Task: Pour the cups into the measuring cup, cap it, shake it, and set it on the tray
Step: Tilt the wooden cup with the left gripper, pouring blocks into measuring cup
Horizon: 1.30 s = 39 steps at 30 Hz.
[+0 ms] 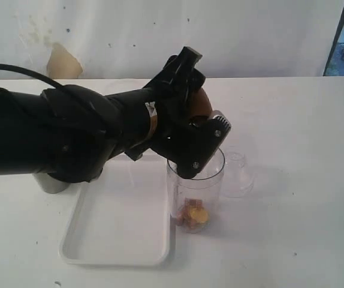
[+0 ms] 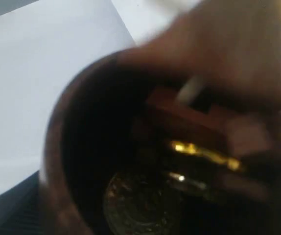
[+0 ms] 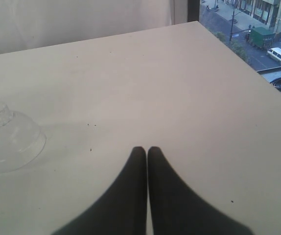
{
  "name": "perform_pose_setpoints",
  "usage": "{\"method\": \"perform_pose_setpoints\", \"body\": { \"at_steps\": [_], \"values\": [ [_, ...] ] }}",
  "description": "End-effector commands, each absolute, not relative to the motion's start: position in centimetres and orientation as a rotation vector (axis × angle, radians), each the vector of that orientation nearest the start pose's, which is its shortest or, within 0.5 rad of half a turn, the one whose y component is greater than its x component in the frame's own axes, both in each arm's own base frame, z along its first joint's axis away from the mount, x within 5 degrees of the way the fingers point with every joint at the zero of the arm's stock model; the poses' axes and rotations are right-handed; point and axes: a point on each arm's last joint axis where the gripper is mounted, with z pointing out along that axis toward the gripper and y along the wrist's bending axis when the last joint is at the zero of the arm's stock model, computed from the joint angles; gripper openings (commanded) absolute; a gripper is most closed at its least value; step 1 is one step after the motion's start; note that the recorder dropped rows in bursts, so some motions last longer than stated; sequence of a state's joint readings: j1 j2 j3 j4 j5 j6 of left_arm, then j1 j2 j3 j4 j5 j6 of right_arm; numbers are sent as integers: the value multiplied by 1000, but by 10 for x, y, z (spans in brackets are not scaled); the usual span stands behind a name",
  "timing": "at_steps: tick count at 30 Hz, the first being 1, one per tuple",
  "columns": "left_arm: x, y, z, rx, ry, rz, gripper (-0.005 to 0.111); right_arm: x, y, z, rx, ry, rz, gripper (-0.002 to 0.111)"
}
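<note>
Grip comes first: my left gripper (image 1: 202,96) is clamped across the copper cup (image 1: 205,108), and I have rolled the wrist so the cup lies tipped, its mouth aimed down into the measuring cup (image 1: 196,186). My lower finger hangs right at that rim, low enough, I judge, that whatever slides out falls inside rather than bouncing onto the table (image 1: 292,228). My wrist camera looks straight into the copper cup; the picture is blurred, but a coin (image 2: 133,205) and some brown blocks (image 2: 179,120) are in there, so I take the pour to be unfinished. A gold coin and brown bits (image 1: 193,215) already lie at the bottom of the measuring cup. That cup stands upright on the table, just off the tray's right edge, where it can be filled without crowding the tray (image 1: 118,234), which lies bare in front of my arm, I suppose as the final resting place. The cap (image 1: 238,174) sits just beside the measuring cup on its far side from the tray, near enough to be picked up once pouring is over. A grey shape (image 1: 51,183) at the tray's left corner may be the tumbler; my arm hides most of it. My right gripper (image 3: 147,152) has its fingers pressed together on nothing and hangs over bare table off to the right, with the cap in its view, out of the pour's way yet close to its likely next job.
</note>
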<state>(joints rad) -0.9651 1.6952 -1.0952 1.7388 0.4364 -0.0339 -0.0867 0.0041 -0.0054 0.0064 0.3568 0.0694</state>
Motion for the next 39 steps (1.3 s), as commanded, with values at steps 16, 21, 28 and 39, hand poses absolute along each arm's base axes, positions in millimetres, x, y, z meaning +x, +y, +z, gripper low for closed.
{"method": "perform_pose_setpoints", "body": {
  "at_steps": [16, 21, 28, 39],
  "values": [
    [254, -287, 252, 1999, 695, 1095, 0, 53, -4, 182, 161, 1827, 2, 0],
    [246, -295, 252, 2004, 662, 1073, 0, 53, -4, 182, 161, 1827, 3, 0],
    [247, -292, 253, 2005, 658, 1145, 0, 53, -4, 182, 161, 1827, 3, 0],
    [246, -294, 253, 2010, 646, 1122, 0, 53, -4, 182, 161, 1827, 3, 0]
  ]
}}
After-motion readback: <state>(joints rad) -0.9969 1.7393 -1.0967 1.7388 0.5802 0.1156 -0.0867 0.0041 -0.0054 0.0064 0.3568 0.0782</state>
